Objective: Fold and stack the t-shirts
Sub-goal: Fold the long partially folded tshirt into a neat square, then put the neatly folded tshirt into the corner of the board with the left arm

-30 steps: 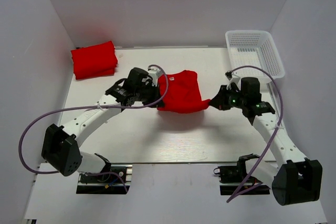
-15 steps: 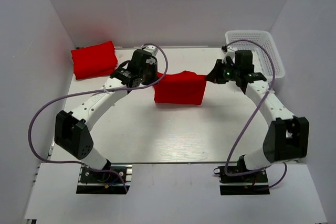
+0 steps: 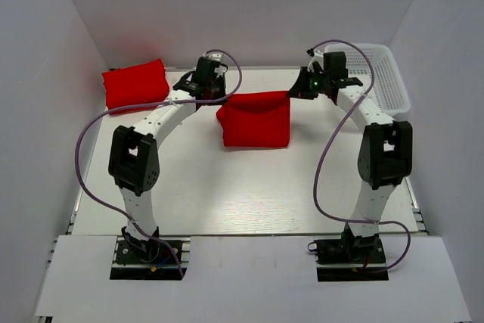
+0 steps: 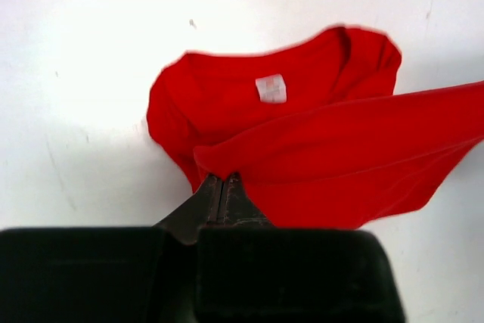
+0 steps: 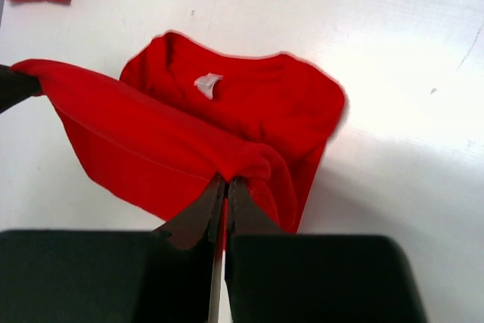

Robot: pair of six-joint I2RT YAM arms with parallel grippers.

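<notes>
left gripper (image 4: 221,181): clenched on the left corner of a raised cloth edge, red fabric pinched right at the fingertips
right gripper (image 5: 225,181): clenched too, grasping the opposite corner of the same edge, cloth bunched around the tips
held t-shirt (image 3: 253,119): bright red, far middle of the table, strung between the two grippers; the top edge runs nearly straight from one to the other, slightly higher on the right
shirt lower part: lies on the table under the raised edge, collar end flat, seen in both wrist views
neck label (image 4: 271,88): small, white, inside the collar, facing up, not covered by the lifted layer
folded t-shirts (image 3: 134,85): red folded pile at the far left corner of the table, well apart from the held one; cannot tell how many are in it
basket (image 3: 382,73): white mesh, far right corner, just beside the right arm
table (image 3: 227,187): white, bare in front of the shirt
arms: both reach far forward, wrists close to the back wall
</notes>
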